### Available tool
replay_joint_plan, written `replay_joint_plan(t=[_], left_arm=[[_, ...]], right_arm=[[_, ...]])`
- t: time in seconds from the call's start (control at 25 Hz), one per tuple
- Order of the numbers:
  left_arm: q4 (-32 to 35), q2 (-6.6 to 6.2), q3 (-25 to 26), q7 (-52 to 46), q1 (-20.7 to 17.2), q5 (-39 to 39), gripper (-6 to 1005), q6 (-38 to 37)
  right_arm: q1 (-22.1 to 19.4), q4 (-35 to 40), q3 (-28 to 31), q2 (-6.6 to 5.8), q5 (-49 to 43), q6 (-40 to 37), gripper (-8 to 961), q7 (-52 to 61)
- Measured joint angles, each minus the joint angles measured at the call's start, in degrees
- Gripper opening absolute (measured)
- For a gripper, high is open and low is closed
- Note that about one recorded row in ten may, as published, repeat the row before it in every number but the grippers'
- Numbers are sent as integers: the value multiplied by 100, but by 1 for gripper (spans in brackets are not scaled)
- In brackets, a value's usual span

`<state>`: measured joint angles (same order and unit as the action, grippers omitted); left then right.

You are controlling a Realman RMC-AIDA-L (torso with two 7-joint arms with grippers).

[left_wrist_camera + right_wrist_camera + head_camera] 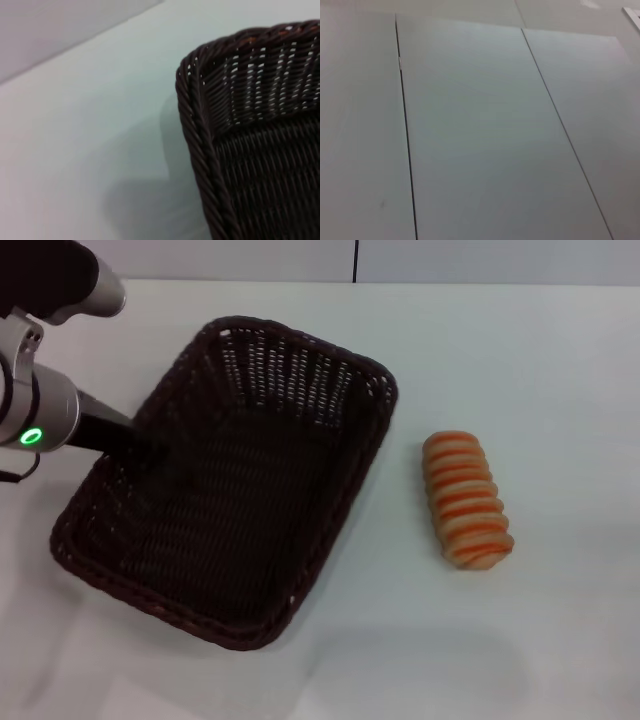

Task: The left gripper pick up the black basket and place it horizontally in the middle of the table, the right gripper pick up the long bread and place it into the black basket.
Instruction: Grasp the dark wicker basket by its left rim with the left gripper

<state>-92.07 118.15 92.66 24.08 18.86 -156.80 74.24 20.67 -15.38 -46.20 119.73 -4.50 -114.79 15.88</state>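
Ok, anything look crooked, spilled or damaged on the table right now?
Only the black basket: it sits diagonally on the table, not horizontal, with the left gripper at its left rim. The long bread lies intact to its right, outside it. Nothing spilled or broken.

Basket corner, close up
Black basket [260,150]: braided rim corner, openwork side, woven floor; sits on white table [90,130], shadow beside it.

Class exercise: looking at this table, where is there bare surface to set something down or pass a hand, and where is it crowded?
Bare table lies right of the long bread, along the near edge, and in the strip between bread and black basket. The left is crowded: the basket fills it, with the left pincer at its left rim.
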Motion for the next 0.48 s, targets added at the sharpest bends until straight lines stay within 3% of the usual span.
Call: replay_joint_plan(t=[0.28,0.44,0.48], left_arm=[[925,-18,1502,2177,660,1545,292,670],[1966,-56,2552,3215,1430,1780,215,1141],[1966,-56,2552,3215,1430,1780,214,1141]], right_arm=[[-32,-8,-4,7,0,-48,752,1],[-96,-31,-3,15,0,-103,752,5],[-96,-31,-3,15,0,-103,752,5]])
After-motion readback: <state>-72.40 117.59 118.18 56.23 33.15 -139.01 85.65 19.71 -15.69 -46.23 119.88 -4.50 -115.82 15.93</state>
